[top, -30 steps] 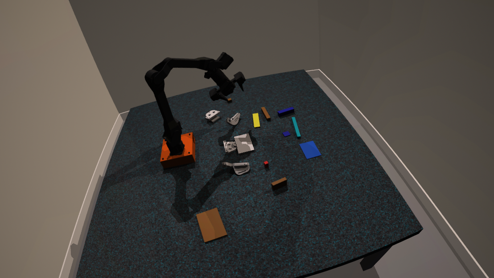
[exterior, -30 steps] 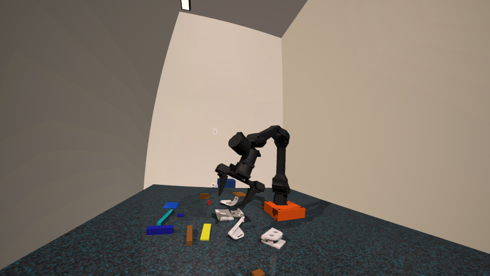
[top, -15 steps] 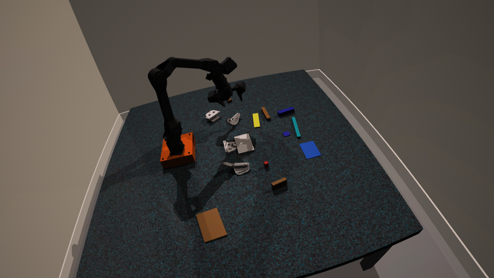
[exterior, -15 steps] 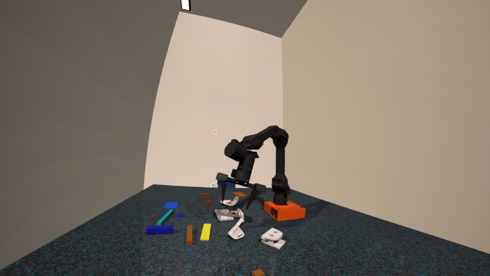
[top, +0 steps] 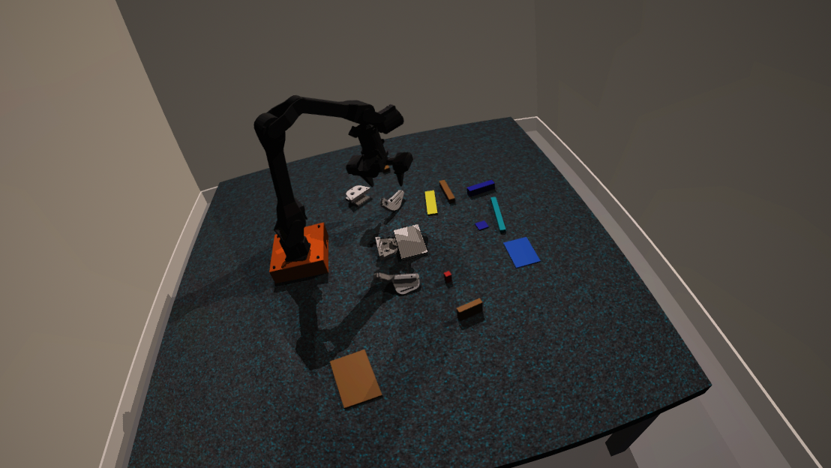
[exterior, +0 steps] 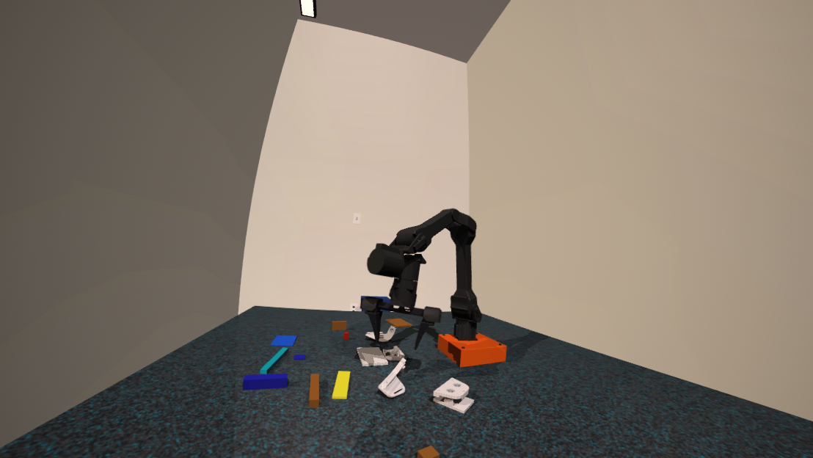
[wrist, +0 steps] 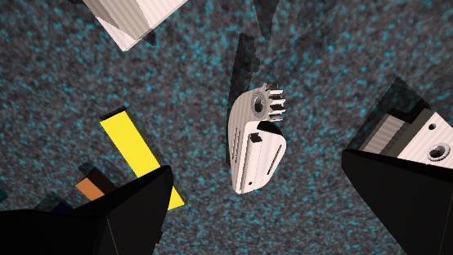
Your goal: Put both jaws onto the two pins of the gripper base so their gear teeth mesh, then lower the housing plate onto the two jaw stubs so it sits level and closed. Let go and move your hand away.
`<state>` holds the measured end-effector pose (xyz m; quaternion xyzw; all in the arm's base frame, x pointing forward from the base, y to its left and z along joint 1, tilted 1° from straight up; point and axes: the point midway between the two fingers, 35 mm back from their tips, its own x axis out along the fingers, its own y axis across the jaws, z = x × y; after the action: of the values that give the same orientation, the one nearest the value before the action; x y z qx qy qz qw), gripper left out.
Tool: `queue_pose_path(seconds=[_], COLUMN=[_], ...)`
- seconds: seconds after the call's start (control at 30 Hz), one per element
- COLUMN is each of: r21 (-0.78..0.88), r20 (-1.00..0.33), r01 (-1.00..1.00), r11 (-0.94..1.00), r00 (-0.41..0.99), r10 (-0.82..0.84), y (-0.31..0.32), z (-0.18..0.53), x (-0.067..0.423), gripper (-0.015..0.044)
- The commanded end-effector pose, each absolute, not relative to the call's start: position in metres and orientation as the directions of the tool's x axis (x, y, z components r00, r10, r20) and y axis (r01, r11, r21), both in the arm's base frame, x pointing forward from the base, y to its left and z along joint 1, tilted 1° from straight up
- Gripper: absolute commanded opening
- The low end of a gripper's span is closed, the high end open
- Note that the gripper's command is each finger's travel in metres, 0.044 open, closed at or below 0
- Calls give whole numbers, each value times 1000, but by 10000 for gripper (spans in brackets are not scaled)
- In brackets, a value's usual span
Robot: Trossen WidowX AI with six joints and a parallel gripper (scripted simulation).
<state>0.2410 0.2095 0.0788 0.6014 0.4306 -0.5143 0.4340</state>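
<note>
My gripper [top: 385, 184] [exterior: 397, 344] [wrist: 256, 165] is open and empty, pointing down above a white jaw [top: 395, 200] [exterior: 392, 387] [wrist: 262, 163]. In the wrist view that jaw lies between the spread fingers, gear teeth toward the upper right. The other jaw [top: 405, 278] [exterior: 378, 336] lies on the far side of the gripper base [top: 410, 241] [exterior: 370, 357] [wrist: 139, 18], apart from it. The base lies flat; its pin end is outside the wrist view. The housing plate [top: 355, 192] [exterior: 453, 387] [wrist: 423, 143], with two holes, lies beside the near jaw, partly hidden by a finger in the wrist view.
A yellow block [top: 430, 202] [exterior: 341, 384] [wrist: 132, 143] and a brown bar [top: 447, 191] [exterior: 314, 389] lie beside the near jaw. Blue and teal pieces lie farther out. A red cube [top: 448, 276] lies near the far jaw. The arm stands on an orange block [top: 316, 244] [exterior: 483, 355].
</note>
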Motion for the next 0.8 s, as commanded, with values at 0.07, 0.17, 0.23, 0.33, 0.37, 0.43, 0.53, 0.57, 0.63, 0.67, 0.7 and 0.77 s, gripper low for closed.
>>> queue_pose_path(seconds=[0.07,0.17,0.23,0.33,0.37,0.43,0.53,0.57,0.63,0.67,0.7,0.77], r21=[26,8,4,4,4,4,4,4,4,4,4,4], r20=[-999,-1000,-1000,-1000,-1000,-1000,-1000,-1000,-1000,-1000,-1000,-1000], r01=[935,917,913,913,913,913,913,913,913,913,913,913], r11=[-354,-398,-408,-408,-408,-408,-408,-408,-408,-408,-408,-408], r00=[39,13,6,6,6,6,6,6,6,6,6,6], r10=[29,9,4,4,4,4,4,4,4,4,4,4], y=[199,194,193,193,193,193,193,193,194,194,194,194], z=[73,71,70,70,70,69,64,63,59,58,56,53], x=[235,232,231,231,231,231,232,232,232,232,232,233], gripper=[440,440,440,440,440,440,440,440,440,440,440,440])
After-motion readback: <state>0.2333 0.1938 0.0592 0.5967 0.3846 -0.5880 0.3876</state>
